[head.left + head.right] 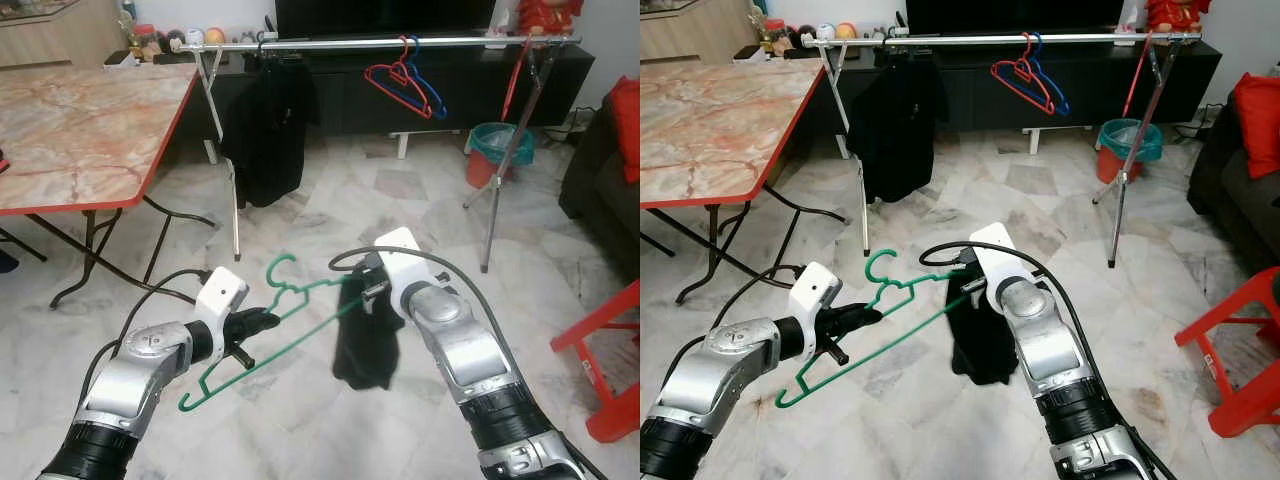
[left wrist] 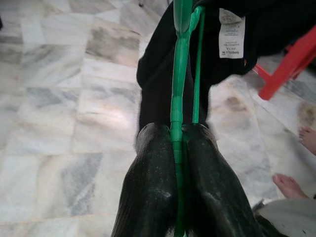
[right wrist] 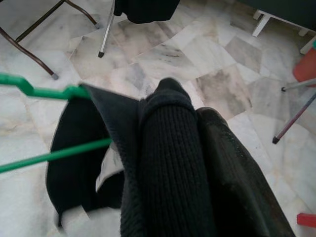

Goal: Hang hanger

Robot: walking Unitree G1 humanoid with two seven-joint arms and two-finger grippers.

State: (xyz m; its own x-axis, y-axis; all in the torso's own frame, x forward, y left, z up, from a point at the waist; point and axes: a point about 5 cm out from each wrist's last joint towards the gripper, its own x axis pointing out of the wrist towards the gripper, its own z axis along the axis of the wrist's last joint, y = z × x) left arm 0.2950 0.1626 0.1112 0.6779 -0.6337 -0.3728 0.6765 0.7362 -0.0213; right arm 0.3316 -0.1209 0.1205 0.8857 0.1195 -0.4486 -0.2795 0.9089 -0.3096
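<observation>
Left gripper clamps green hanger; at its 3 o'clock, right gripper grips black garment draped over that hanger.

left gripper clamped, right gripper clamped, arms forward

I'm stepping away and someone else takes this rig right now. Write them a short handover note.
Left gripper: shut on the green hanger, held tilted above the floor.
Right gripper: shut on the black garment, which is draped over one end of the hanger.
Clothes rail stands ahead, carrying a black garment plus red and blue hangers.
Done: hanger and garment in hand.
Left: finish dressing the hanger, then hook it on the rail.
</observation>
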